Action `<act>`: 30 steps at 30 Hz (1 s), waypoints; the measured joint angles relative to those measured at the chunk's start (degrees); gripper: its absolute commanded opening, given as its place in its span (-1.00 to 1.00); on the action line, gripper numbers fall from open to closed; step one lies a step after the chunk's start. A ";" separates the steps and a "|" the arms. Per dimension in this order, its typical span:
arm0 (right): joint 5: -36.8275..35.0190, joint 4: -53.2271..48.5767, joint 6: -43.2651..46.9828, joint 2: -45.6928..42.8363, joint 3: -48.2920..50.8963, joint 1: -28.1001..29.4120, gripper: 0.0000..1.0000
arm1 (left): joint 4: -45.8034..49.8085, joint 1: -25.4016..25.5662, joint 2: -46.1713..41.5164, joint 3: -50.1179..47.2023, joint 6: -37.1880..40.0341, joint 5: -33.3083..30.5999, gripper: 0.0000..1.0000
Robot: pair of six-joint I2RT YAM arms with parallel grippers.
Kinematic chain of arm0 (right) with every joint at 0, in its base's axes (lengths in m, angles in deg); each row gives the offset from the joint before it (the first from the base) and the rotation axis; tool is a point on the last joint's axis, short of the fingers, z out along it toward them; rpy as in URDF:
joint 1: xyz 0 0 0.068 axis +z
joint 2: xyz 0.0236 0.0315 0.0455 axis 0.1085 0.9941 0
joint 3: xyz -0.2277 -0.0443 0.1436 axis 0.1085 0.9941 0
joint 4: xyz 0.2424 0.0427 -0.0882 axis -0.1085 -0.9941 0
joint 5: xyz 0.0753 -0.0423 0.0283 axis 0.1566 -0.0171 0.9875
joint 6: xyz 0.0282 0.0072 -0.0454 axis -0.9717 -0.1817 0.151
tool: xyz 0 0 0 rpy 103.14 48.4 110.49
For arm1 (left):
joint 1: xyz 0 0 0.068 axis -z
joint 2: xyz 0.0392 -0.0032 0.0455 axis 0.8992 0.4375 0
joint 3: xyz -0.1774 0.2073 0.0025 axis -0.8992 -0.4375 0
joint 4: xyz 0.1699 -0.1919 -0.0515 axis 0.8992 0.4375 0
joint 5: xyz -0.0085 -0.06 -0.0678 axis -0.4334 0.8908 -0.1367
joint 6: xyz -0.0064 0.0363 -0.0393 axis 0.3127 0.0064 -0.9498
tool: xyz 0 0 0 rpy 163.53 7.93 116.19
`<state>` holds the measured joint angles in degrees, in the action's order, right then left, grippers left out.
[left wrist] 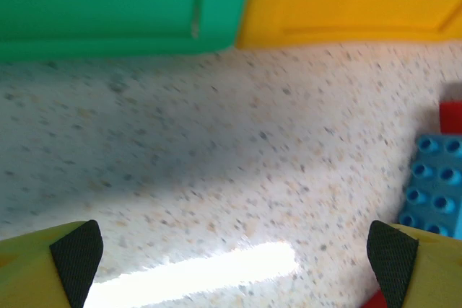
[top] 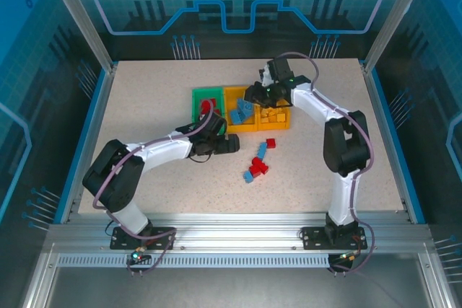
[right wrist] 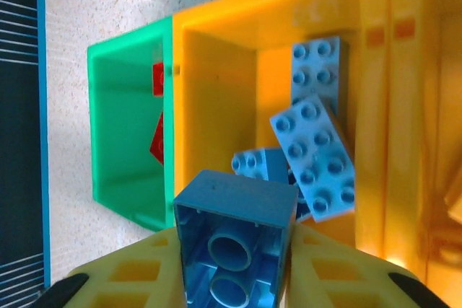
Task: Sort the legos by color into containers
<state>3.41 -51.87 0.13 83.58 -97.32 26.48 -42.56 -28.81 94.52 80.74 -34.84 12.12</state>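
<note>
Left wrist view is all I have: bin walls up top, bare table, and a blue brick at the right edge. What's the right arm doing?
Observer: The right gripper is shut on a blue lego, roughly over the middle orange-yellow bin.
Operator: Anything in that bin already?
Observer: Yes, several blue legos lie inside it.
Operator: And the green one?
Observer: The green bin holds red legos.
</note>
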 measured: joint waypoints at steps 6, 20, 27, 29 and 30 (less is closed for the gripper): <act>0.02 -2.69 0.33 5.64 -7.78 0.00 0.03 | -2.45 6.47 0.00 -2.73 3.78 2.16 0.97; 0.13 -4.81 1.75 2.91 -5.07 0.13 0.45 | -12.15 12.70 -2.84 -12.02 7.19 5.07 0.97; 0.11 -4.85 2.36 0.02 -2.12 0.09 0.45 | -14.80 14.71 -5.16 -15.19 8.13 5.42 0.97; 0.07 -4.83 2.40 -0.09 -1.44 0.04 0.45 | -15.17 15.30 -5.27 -15.41 8.96 5.84 0.98; 0.07 -4.90 2.40 -0.15 -1.11 -0.02 0.45 | -15.28 15.56 -5.27 -15.41 9.51 6.03 0.97</act>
<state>3.47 -56.77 2.53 83.43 -98.44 26.46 -57.84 -13.25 89.25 65.33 -25.33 18.15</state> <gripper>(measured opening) 0.726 0.987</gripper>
